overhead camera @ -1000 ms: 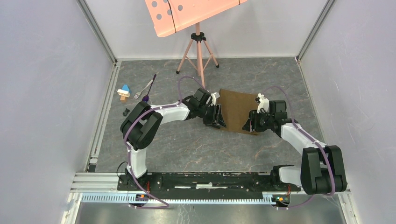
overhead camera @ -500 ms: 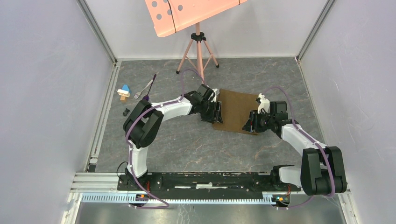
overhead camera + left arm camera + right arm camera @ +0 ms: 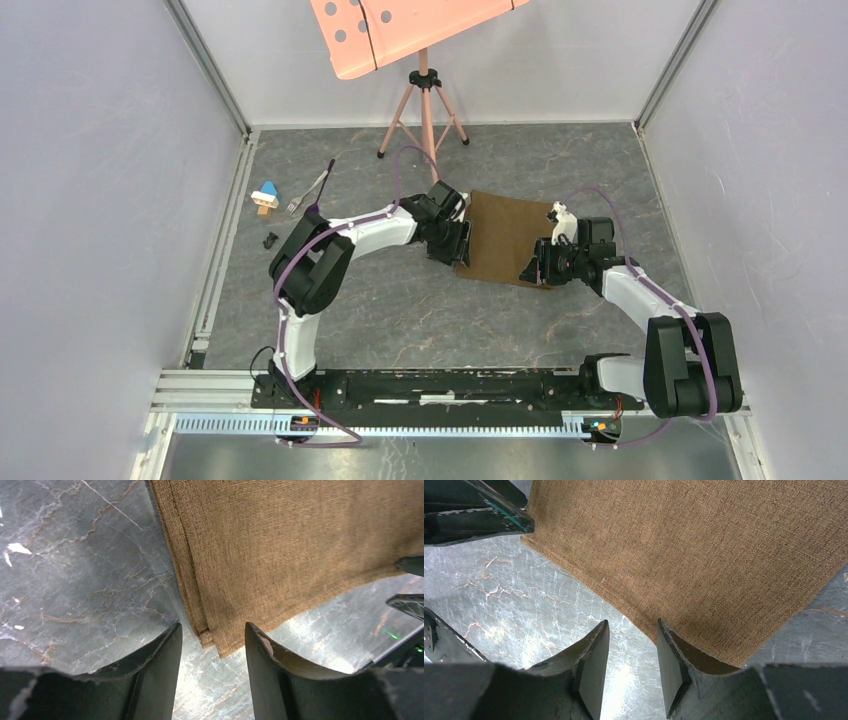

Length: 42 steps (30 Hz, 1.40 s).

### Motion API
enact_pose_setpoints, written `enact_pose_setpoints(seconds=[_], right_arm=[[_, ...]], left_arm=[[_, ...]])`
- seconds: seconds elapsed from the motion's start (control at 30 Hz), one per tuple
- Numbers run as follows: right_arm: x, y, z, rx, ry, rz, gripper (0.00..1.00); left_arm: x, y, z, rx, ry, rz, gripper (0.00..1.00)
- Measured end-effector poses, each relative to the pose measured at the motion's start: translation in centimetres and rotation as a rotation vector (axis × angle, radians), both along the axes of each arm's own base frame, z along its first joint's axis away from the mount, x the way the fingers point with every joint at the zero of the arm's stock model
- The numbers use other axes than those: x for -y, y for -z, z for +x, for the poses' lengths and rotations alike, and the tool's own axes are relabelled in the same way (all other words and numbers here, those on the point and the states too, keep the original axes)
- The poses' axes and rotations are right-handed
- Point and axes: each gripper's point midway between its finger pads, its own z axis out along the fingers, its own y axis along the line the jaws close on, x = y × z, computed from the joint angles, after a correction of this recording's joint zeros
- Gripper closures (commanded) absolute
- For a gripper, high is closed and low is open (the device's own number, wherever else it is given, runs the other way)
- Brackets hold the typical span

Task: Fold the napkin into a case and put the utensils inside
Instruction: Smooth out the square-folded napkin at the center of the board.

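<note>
By the tabletop's [image 3: 400, 310] left edge, toward the back, you have the block [image 3: 265, 197]. The black piece [image 3: 270, 240] sits nearer to you along the same edge. Just right of the block lie the fork [image 3: 303, 194] and the spoon [image 3: 313, 210], close together and well apart from the cloth. At the back edge the pink stand [image 3: 425, 100] has its feet on the tabletop.

Your left tool [image 3: 452, 246] sits low at the near-left corner of the napkin [image 3: 508, 238]. In the left wrist view its fingers [image 3: 155, 675] are spread. That corner lies on the tabletop in the gap between them, and you cannot tell whether either finger touches it. Two layers of cloth show along that edge, one on the other.

The napkin lies flat about the middle of the tabletop, a little toward the right edge and skewed to the edges.

Your right tool [image 3: 538, 270] is at the napkin's near edge, by its near-right corner. Its fingers [image 3: 591, 675] are spread as well, one over bare tabletop and the other over the cloth's hem. You cannot tell whether that one touches the cloth.
</note>
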Motion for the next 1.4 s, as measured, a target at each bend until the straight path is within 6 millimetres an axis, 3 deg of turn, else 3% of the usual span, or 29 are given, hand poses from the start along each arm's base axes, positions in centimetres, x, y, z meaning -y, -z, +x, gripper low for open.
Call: enact_pose_setpoints(seconds=[0.37,0.87,1.13,1.3,1.4], right_arm=[[0.9,-0.7,0.5,0.05,0.039,-0.045,0.58],[2.1,1.0,-0.1,0.012,0.099,-0.099,0.6],[2.0,1.0,0.2,0.013,0.11,-0.08,0.65],[3.0,2.7,-0.4,0.004,0.178,-0.069,0.67],[3.2,2.7,-0.1,0.022,0.193,-0.063,0.66]], left_arm=[[-0.1,1.2,0.5,0.018,-0.009,0.078,0.66],[-0.4,1.5,0.8,0.024,-0.021,0.102,0.96],[-0.4,1.6,0.9,0.02,-0.021,0.106,0.98],[-0.5,1.6,1.1,0.016,-0.025,0.107,0.98],[-0.5,1.7,1.2,0.011,-0.027,0.104,0.98]])
